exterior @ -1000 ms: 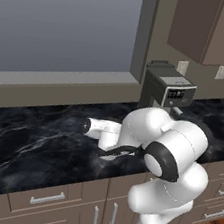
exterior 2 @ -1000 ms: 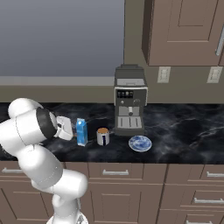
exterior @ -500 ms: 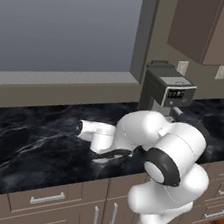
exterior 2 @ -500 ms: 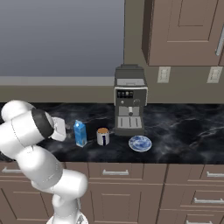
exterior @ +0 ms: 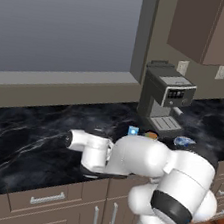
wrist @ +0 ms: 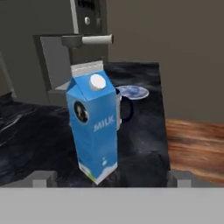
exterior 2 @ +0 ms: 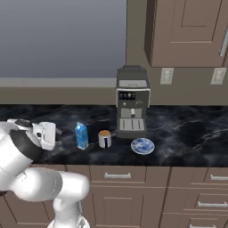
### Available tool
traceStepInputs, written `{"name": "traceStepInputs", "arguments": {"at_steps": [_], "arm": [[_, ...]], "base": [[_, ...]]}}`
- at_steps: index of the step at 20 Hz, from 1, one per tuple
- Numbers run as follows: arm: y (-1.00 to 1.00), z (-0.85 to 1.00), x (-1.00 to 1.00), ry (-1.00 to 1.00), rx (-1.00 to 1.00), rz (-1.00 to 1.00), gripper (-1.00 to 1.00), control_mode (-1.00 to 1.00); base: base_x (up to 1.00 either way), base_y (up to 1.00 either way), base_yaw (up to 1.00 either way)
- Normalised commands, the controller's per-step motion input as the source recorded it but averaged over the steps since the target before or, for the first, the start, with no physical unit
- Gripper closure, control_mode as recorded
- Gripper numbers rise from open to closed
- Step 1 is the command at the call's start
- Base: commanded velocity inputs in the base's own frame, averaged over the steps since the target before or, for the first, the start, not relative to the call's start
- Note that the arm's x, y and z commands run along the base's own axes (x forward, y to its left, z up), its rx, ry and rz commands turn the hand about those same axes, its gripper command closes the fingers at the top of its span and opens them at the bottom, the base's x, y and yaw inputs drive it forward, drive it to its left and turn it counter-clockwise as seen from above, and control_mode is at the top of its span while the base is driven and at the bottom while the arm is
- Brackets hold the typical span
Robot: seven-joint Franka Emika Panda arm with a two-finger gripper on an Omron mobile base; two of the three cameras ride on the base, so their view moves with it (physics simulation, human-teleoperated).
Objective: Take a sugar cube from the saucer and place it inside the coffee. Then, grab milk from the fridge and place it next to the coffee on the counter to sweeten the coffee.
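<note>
The blue milk (exterior 2: 81,136) carton stands upright on the black counter (exterior 2: 187,133), just left of the coffee (exterior 2: 104,139), a white mug with brown liquid. Right of the mug lies the blue saucer (exterior 2: 142,145). My gripper (exterior 2: 54,135) hovers open a short way left of the carton, holding nothing. In the hand view the milk (wrist: 94,127) stands ahead between my fingertips (wrist: 43,178), apart from them, with the mug (wrist: 124,107) and saucer (wrist: 132,92) behind it. The sugar cube is hidden from view and the fridge is out of view.
A dark grey coffee machine (exterior 2: 132,107) stands behind the mug against the wall. Brown drawers with silver handles (exterior 2: 116,175) run under the counter. The counter's right end drops to wooden floor (wrist: 192,144) in the hand view.
My hand has drawn back to the left, away from the milk carton, with its jaws still wide. The carton has turned and shifted slightly left; the mug and saucer have stayed put.
</note>
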Motion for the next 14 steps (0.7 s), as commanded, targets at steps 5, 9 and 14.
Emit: {"name": "traceStepInputs", "arguments": {"at_steps": [5,9,14], "arm": [[-0.24,0.81,-1.00,-0.42,0.00,0.00,-1.00,-1.00],[-0.43,0.99,-1.00,-0.60,0.00,0.00,-1.00,-1.00],[-0.45,1.00,-0.95,-0.65,0.01,-0.02,-1.00,-1.00]], "base": [[0.00,0.00,0.00],[0.00,0.00,0.00],[0.00,0.00,0.00]]}}
